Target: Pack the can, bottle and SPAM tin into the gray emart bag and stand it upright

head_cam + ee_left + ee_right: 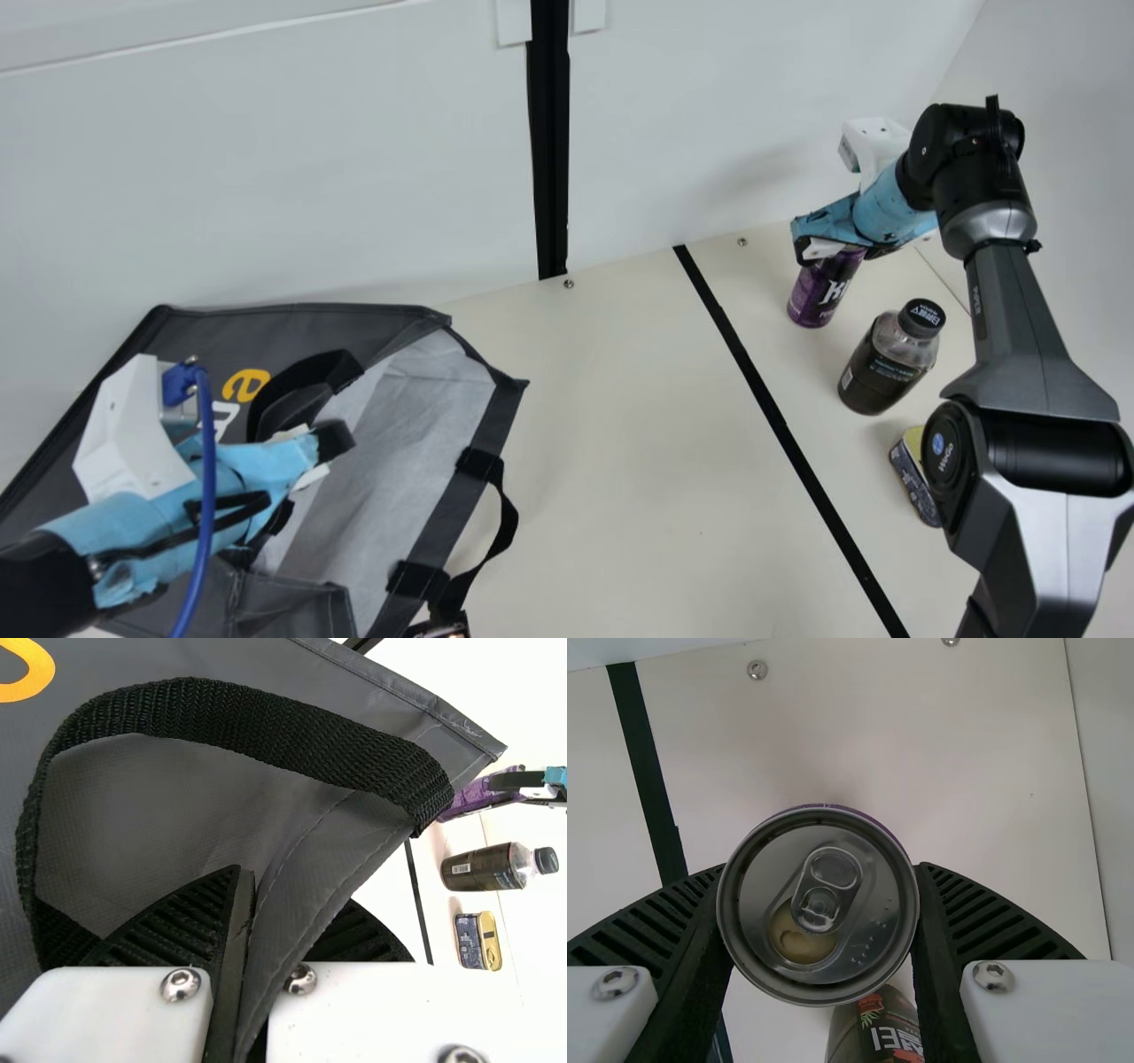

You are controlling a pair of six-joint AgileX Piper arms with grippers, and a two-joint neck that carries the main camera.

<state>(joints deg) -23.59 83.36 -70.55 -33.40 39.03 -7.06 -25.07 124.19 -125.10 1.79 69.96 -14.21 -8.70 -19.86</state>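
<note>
- pinching a fold of the gray fabric emart bag (213, 337) near its mouth, my left tool (316, 456) has its two ribbed fingers clamped on the cloth, just beside a looped black webbing handle (266, 726).
- the bag slumps on the cream tabletop (620, 461) at my left, its yellow and white lettering facing up and its pale gray lining showing through the open mouth; a second black strap handle (509, 523) loops out from the rim.
- my right tool (837, 252) is closed around the top of the shiny purple metal can (815, 297), one finger on each side; i cannot tell whether the can's base touches the tabletop.
- the clear plastic bottle with dark label and black cap (886, 363) stands near the can, apart from it.
- the blue and yellow metal spam tin (912, 478) sits near the bottle, partly hidden behind my right arm in the main view.
- a black stripe (771, 408) runs between the bag and these three.
</note>
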